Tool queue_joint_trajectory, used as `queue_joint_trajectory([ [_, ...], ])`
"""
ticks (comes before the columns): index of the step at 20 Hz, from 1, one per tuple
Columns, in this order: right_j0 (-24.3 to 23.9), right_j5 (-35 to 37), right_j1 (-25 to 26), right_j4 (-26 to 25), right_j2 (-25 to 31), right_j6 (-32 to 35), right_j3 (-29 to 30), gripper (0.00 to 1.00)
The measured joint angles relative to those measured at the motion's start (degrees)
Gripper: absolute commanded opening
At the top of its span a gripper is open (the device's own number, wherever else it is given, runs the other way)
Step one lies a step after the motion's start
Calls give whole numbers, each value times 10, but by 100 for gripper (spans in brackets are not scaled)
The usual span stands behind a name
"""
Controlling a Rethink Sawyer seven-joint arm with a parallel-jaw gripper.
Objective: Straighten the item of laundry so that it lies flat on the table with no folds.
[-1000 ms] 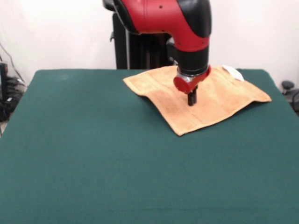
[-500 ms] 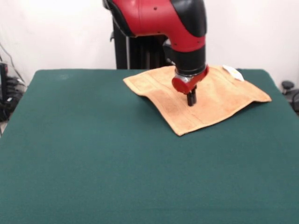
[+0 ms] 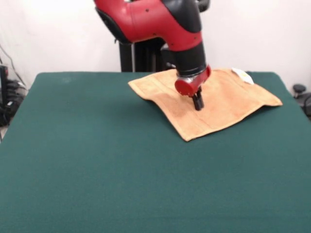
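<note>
**Arm swinging over the spread towel**

Leaning further to the picture's left than a second ago, the arm is keeping its hand (image 3: 198, 103) low over the towel (image 3: 228, 99), tips together and holding nothing, as far as can be seen. Lying near the surface's (image 3: 97, 160) far right, the towel is looking almost flat, its right corner slightly lifted. Smoothing that corner outward, gently, seems wise. Nothing else is crowding the cloth; a white tag (image 3: 242, 74) is resting at the far edge.
</note>
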Motion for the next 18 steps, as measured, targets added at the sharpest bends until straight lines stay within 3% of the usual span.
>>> queue_joint_trajectory([
  [7,-10,-114,21,-47,-11,0,21,0],
  [18,99,-330,44,-46,-119,0,35,0],
])
